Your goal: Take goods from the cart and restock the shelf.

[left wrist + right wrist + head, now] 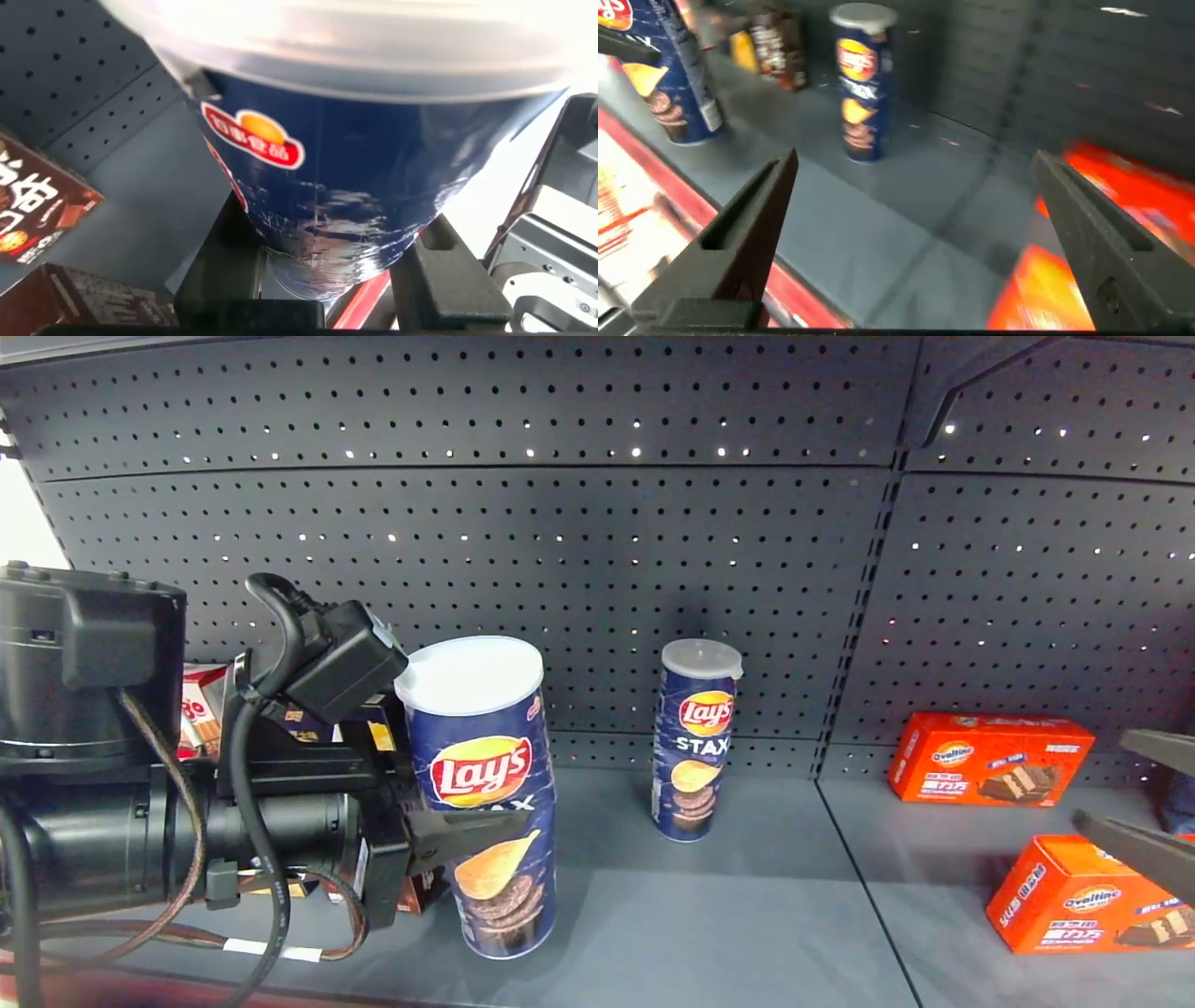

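Can: you have the can upright at the front left of the shelf, about 7 o'clock from the head view's centre. Its white lid is on. Its base is down at the deck, but you cannot tell whether it touches.
Left gripper: your left gripper is clamped on the can's lower half, coming in from 9 o'clock. One finger lies across the front of the can. In the left wrist view the can sits between the two dark fingers of the gripper.
Second can: the second can stands upright at 2 to 3 o'clock from the held one, farther back, near the pegboard and well apart from your gripper. The right wrist view shows both, the can and the second can.
Right gripper: your right gripper is at 3 to 4 o'clock, at the view's edge, fingers spread wide with nothing between them.
Orange boxes: two orange boxes lie on the right bay, one at the back at 3 o'clock, one nearer the front at 4 o'clock, just beside your right gripper.
Brown boxes: brown boxes sit at 9 o'clock, behind your left gripper.
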